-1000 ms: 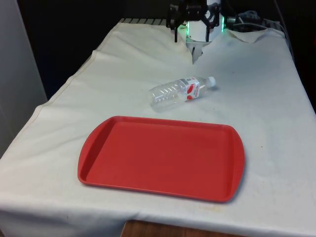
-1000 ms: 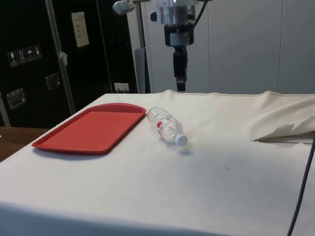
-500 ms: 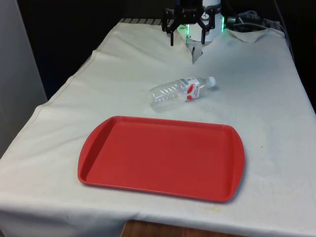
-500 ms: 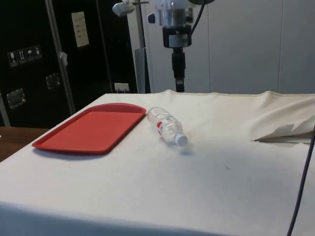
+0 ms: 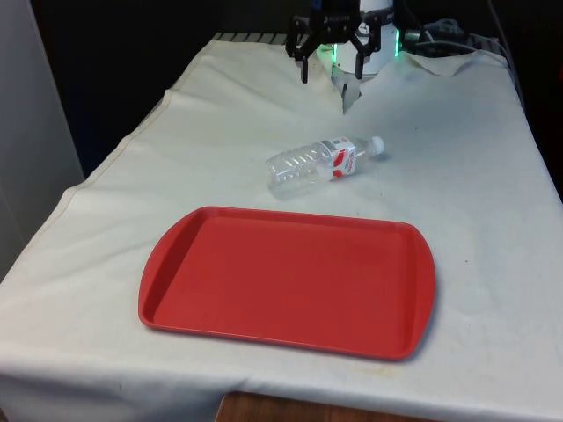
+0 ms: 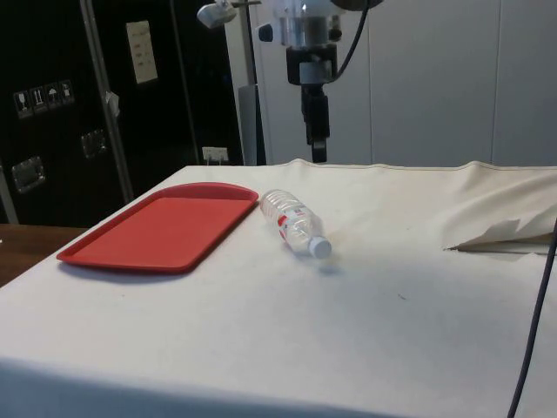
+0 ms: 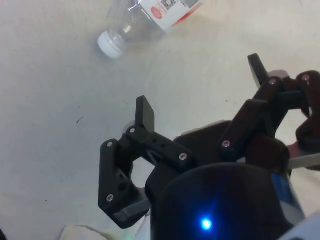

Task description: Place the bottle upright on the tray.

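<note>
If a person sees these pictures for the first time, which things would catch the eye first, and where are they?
First comes the large red tray, lying empty on the white cloth at the table's near end in the front view. Just beyond it a clear plastic bottle with a white cap and red label lies on its side on the cloth, apart from the tray. Farther back, the black gripper hangs open above the table, holding nothing.

No words can be read: the bottle [image 7: 150, 20] has a red-and-white label with what looks like a QR code.
</note>
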You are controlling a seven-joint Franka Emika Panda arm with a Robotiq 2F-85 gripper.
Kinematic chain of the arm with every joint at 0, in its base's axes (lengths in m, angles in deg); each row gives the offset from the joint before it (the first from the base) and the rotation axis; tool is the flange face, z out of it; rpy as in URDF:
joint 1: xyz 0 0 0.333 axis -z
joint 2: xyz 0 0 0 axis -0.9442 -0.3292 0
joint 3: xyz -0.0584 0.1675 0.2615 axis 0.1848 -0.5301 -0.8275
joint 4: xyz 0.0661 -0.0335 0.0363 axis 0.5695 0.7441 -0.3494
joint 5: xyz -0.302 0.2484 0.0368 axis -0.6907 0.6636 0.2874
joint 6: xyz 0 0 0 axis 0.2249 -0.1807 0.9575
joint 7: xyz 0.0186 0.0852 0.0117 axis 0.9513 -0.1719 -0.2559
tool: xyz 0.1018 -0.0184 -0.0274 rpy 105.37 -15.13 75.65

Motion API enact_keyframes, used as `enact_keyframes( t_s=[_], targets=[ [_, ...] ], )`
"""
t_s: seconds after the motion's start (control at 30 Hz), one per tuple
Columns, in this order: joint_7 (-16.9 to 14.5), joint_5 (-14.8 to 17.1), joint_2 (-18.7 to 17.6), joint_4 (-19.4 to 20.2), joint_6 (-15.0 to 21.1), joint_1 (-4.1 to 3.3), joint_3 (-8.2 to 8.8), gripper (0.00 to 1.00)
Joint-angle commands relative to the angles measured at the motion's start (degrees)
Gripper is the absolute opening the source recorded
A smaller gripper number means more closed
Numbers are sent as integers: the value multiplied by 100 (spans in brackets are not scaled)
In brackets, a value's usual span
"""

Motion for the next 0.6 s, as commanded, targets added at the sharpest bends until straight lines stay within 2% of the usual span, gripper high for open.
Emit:
enact_keyframes(
  t_s=[0.0,0.07,0.1,0.33,0.37,0.4,0.57],
  targets=[
    [-17,-97,-6,17,80,11,0,100],
    [-69,-63,0,0,17,0,0,100],
    [-86,-160,-11,23,115,11,0,100],
    [-235,-304,-29,46,201,11,0,100],
    [-241,-229,-11,29,103,0,0,100],
    [-269,-350,-34,52,223,11,0,100],
    [-361,-453,-57,63,292,17,0,100]
  ],
)
